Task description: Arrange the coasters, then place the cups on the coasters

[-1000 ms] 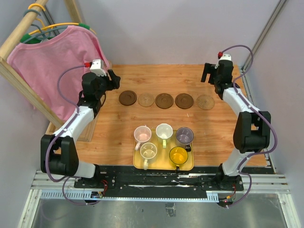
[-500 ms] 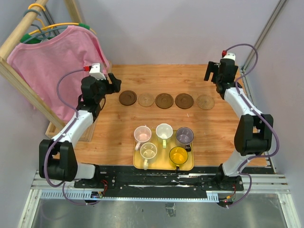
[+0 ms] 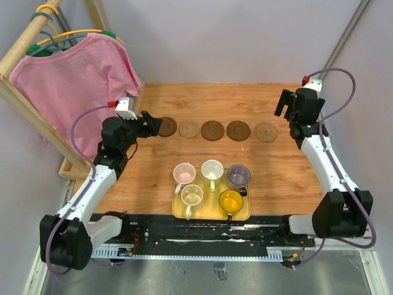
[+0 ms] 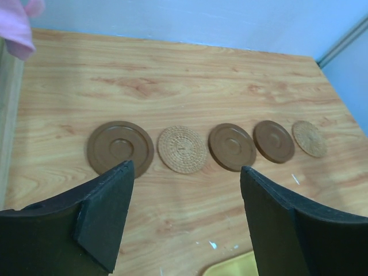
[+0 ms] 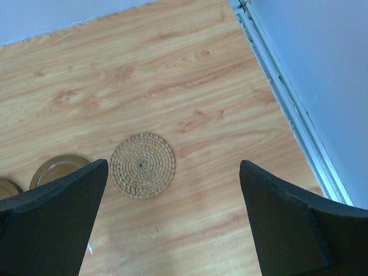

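Top view: a pink shirt [image 3: 73, 80] hung left of the left pincer [image 3: 149, 125]. Five coasters [image 3: 213, 130] lay in a row between it and the right pincer [image 3: 284, 104]. The cups [image 3: 212, 169] (all on the yellow tray [image 3: 245, 212]) stood nearer the bases, on the wooden table [image 3: 153, 160]. Since a second before, the left pincer had neared the row's end and the right had shifted outward.

Left wrist: the jaws stood wide apart and empty, the row just beyond them.

Right wrist: the jaws were spread fully and empty, with a woven coaster [image 5: 142, 165] beyond them.

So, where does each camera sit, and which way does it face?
Top external: above and behind, looking down on the table, left arm, right arm, coasters, tray of cups.
Left wrist: on the left arm, facing the five coasters; left gripper open in view.
Right wrist: on the right arm, facing down; right gripper open in view.
Shared: the end woven coaster shows in all three.
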Tool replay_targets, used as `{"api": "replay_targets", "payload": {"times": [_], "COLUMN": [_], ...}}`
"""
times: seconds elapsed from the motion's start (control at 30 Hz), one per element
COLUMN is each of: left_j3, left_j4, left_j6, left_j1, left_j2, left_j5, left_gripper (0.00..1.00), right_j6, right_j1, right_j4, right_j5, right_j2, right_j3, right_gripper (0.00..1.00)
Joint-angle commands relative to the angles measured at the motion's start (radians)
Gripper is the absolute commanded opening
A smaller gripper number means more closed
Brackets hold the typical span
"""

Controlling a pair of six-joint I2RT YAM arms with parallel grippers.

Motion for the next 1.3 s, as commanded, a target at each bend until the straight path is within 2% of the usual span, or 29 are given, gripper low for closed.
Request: {"api": "replay_targets", "payload": {"times": [0.0, 0.13, 0.23, 0.43, 0.67, 1.03, 1.27], "left_j3": [-0.057, -0.118, -0.161, -0.245, -0.302, -0.359, -0.358], "left_j4": [-0.039, -0.055, -0.071, -0.081, -0.104, -0.034, -0.036], "left_j6": [-0.029, -0.049, -0.059, -0.085, -0.103, -0.137, -0.133], "left_j1": [-0.03, -0.065, -0.103, -0.117, -0.118, -0.121, -0.121], "left_j2": [-0.088, -0.148, -0.187, -0.287, -0.343, -0.298, -0.295], "left_j5": [0.022, 0.036, 0.038, 0.044, 0.062, 0.089, 0.089], "left_gripper": [0.78, 0.79, 0.79, 0.8, 0.8, 0.81, 0.81], "right_j6": [0.077, 0.116, 0.129, 0.147, 0.237, 0.324, 0.345], "right_j1": [-0.017, 0.0, 0.068, 0.299, 0.446, 0.643, 0.711], "right_j4": [-0.134, -0.229, -0.294, -0.447, -0.542, -0.561, -0.554], "right_j5": [-0.041, -0.158, -0.137, -0.054, -0.11, -0.146, -0.163], "right_j2": [-0.089, -0.181, -0.275, -0.454, -0.581, -0.571, -0.566], "right_j3": [-0.058, -0.129, -0.204, -0.298, -0.401, -0.48, -0.497], "right_gripper": [0.98, 0.99, 0.98, 0.98, 0.98, 0.94, 0.89]}}
